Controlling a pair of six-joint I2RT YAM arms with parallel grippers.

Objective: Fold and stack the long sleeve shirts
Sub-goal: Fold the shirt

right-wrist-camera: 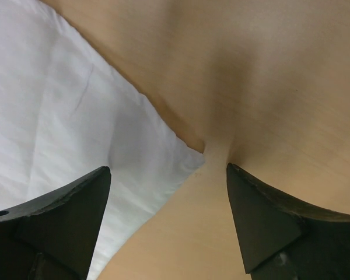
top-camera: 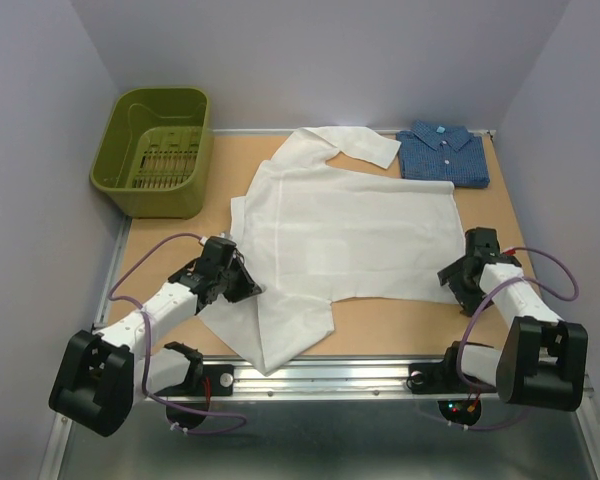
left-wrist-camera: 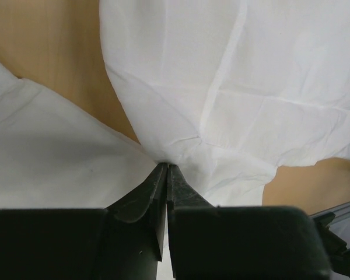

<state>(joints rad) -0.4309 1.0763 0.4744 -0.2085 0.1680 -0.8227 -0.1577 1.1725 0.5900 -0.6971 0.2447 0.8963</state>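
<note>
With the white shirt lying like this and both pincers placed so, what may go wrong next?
The left pincer pinches only a small bunch of the white shirt; the thin cloth may slip out when lifted. The right pincer stands open over the shirt's corner, mostly above the bare table; closing may miss the cloth. One sleeve lies beside the blue shirt; pulling may disturb it.

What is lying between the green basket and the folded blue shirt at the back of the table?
The upper part of the white shirt and one sleeve, with bare tabletop next to the basket. The top view shows it.
</note>
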